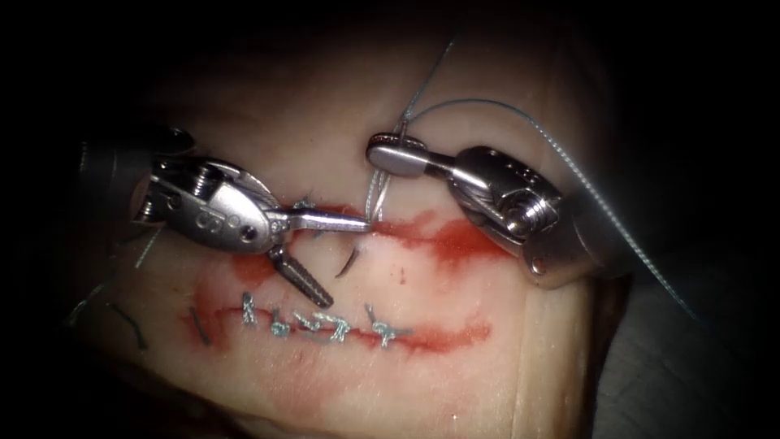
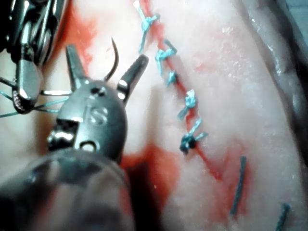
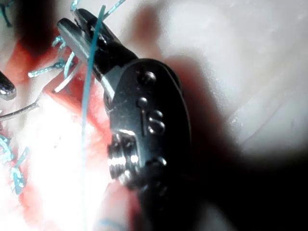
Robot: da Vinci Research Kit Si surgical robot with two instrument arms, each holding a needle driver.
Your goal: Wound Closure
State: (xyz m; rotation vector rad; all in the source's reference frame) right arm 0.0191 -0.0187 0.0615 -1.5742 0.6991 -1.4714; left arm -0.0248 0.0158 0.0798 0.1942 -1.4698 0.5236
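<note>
Nearest the endoscope, a row of finished stitches [image 1: 325, 325] in pale blue thread runs along a lower cut [image 1: 439, 335] in the tissue [image 1: 504, 382], with red fluid [image 1: 463, 244] smeared around it and a few short cut ends of thread [image 1: 199, 325] lying off to the left. Just beyond that row, the left tool [image 1: 337, 256] comes in from the left with its jaws spread wide and holding nothing: one jaw points along the upper cut [image 1: 406, 228], the other angles down toward the stitches. The curved needle [image 1: 348, 262] lies between these spread jaws (in the left wrist view its dark hook [image 2: 113, 60] stands up in the gap), and whether its lower end sits in the tissue cannot be told. Farther back, the right tool [image 1: 394, 154] enters from the right, its jaws clenched on the thread [image 1: 520, 118] above the upper cut. From that grip one strand drops to the cut near the left tool's upper jaw tip, and another arcs away up and to the right.
</note>
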